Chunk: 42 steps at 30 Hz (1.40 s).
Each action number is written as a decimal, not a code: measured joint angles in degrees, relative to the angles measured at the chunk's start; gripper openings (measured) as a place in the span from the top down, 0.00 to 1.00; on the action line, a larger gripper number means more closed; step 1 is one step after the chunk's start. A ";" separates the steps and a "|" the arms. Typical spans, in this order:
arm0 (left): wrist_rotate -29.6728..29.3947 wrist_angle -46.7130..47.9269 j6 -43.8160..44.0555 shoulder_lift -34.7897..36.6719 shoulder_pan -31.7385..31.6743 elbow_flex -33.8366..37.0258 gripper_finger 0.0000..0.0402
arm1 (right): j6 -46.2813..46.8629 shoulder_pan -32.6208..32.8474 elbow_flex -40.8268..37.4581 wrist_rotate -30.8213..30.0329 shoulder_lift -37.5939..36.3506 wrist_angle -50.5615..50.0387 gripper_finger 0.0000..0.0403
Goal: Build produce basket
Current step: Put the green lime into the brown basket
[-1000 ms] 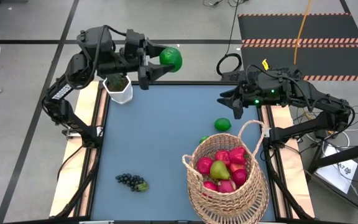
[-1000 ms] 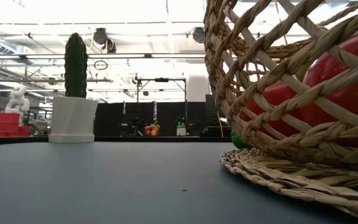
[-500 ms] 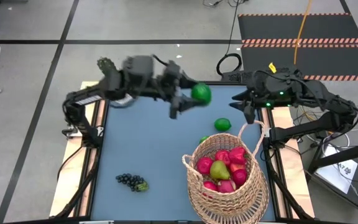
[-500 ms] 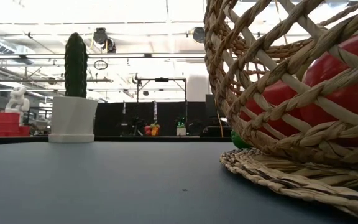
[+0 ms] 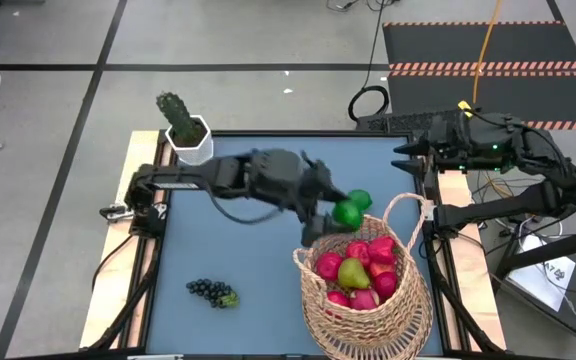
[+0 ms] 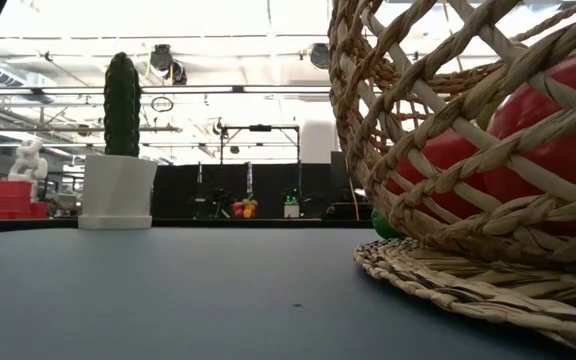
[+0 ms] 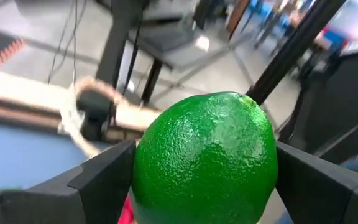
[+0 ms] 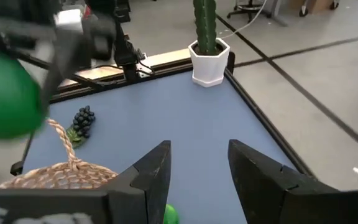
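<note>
Now the lime (image 5: 347,213) sits clamped between the left gripper's (image 5: 330,218) widely spread fingers, hovering just beside the basket's (image 5: 313,295) rim.

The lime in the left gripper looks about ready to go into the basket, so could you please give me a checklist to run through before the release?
1. Lime held firmly in left gripper: ok.
2. Lime fully over the basket opening: not ok, it hangs at the far rim.
3. Basket handle clear of the drop path: cannot tell.
4. Room among the produce inside: ok.
5. Right gripper parked away, empty: ok.
6. Second lime and grapes left on the table: ok.
</note>
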<state>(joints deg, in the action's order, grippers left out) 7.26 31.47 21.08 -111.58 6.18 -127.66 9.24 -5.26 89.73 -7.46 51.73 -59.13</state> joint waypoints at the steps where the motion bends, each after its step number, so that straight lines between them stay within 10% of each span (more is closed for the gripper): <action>1: -0.05 0.57 -0.26 -0.99 0.31 0.00 0.14 | -0.71 0.00 0.00 0.00 -0.13 0.01 0.62; 42: -7.00 8.75 -2.31 -15.36 1.74 0.00 0.03 | 0.43 0.00 0.00 3.27 -2.08 -0.32 0.62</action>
<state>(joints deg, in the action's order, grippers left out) 0.26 40.21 18.76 -126.94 7.92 -127.66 9.67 -5.26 89.73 -4.19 49.65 -59.45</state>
